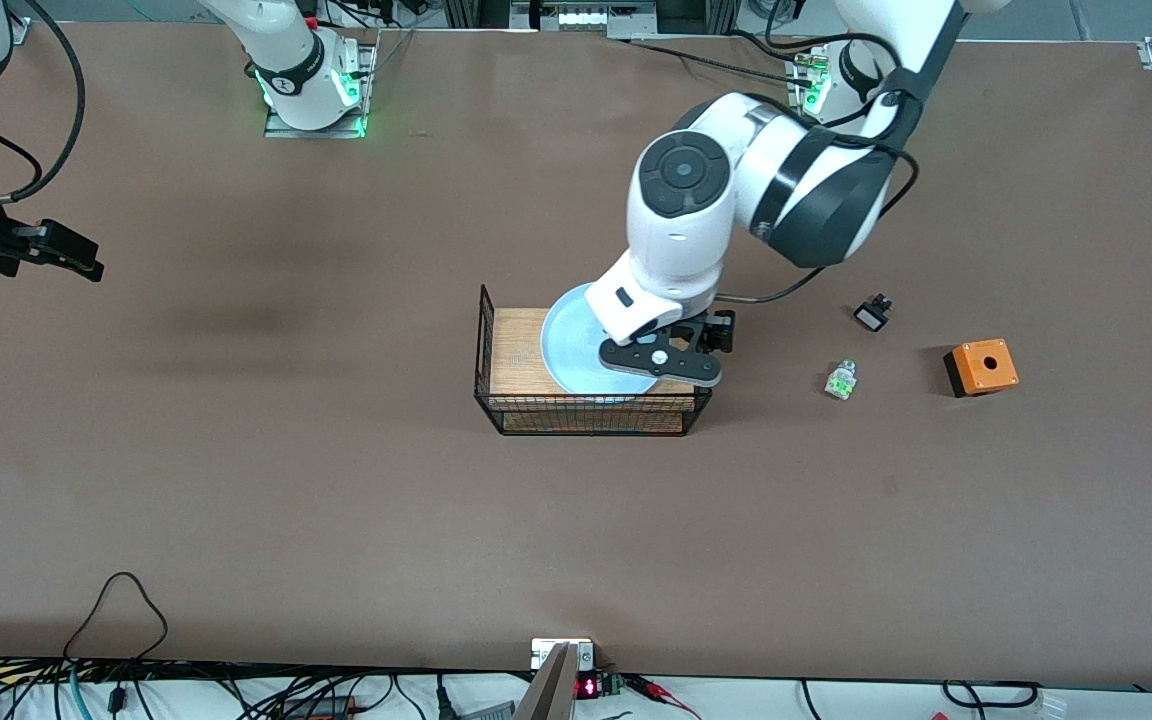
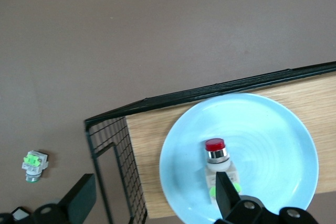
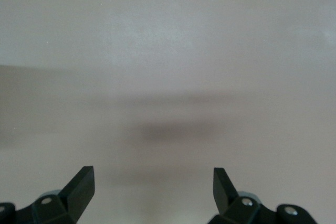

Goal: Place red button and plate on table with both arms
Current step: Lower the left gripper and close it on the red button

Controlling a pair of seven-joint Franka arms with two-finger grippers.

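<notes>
With fingers wide open and empty, the left gripper (image 2: 152, 195) is hanging over the plate (image 2: 262, 124) on the basket stand (image 1: 516, 345), so a clumsy pinch could be knocking the red button (image 2: 216, 153) off the plate, while the right gripper (image 3: 153, 188) is waiting open over bare table (image 1: 236, 480).

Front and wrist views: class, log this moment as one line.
left gripper open over plate | red button on plate | plate on basket stand | right gripper open, waiting

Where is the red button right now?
The red button lies on the light-blue plate atop the wire basket stand at mid-table, under the open left gripper, as the left wrist view shows.
</notes>
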